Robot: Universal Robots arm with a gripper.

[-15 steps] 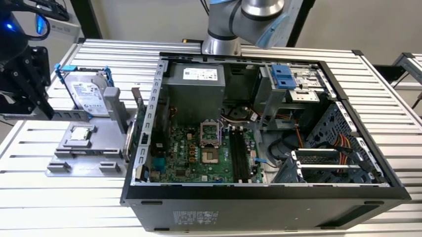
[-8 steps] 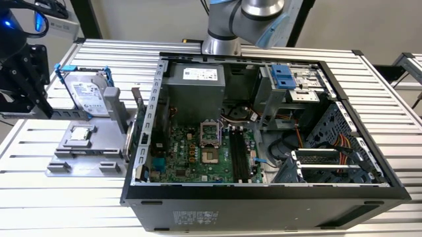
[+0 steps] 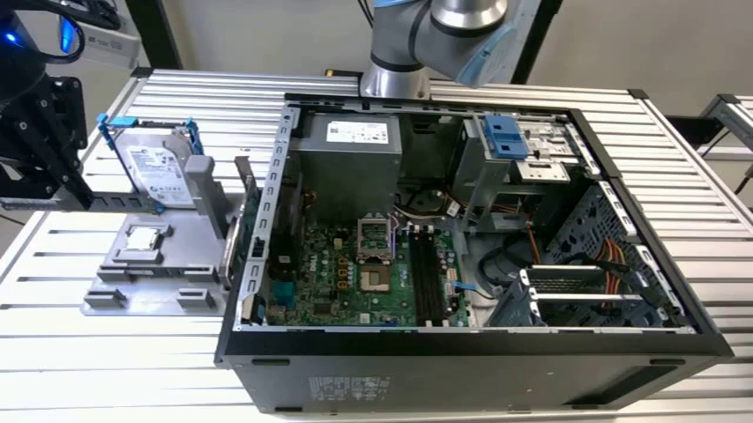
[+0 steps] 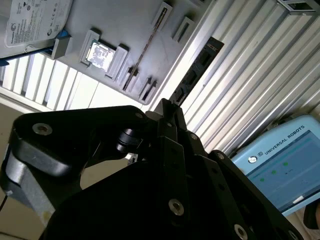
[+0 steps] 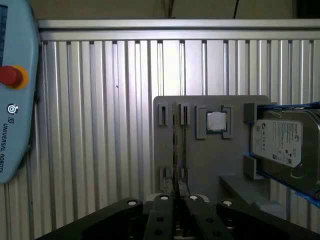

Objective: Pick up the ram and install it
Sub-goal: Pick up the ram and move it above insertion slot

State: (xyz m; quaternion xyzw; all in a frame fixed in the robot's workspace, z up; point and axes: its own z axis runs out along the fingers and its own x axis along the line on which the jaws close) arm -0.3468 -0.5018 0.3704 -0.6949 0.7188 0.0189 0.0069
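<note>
One ram stands on edge in a slot of the grey fixture, a thin stick seen edge-on; it is also visible as ram and ram. My gripper hangs above the near end of the stick, apart from it, with its black fingers drawn together and another ram stick held between them. In the second wrist view the gripper narrows to a tip closed on the held stick. In the exterior view the gripper is at the far left, left of the fixture. The black motherboard slots lie in the open computer case.
On the same fixture sit a silver hard drive with blue rails and a square processor chip. A light-blue teach pendant lies on the ribbed aluminium table. The arm's base stands behind the case.
</note>
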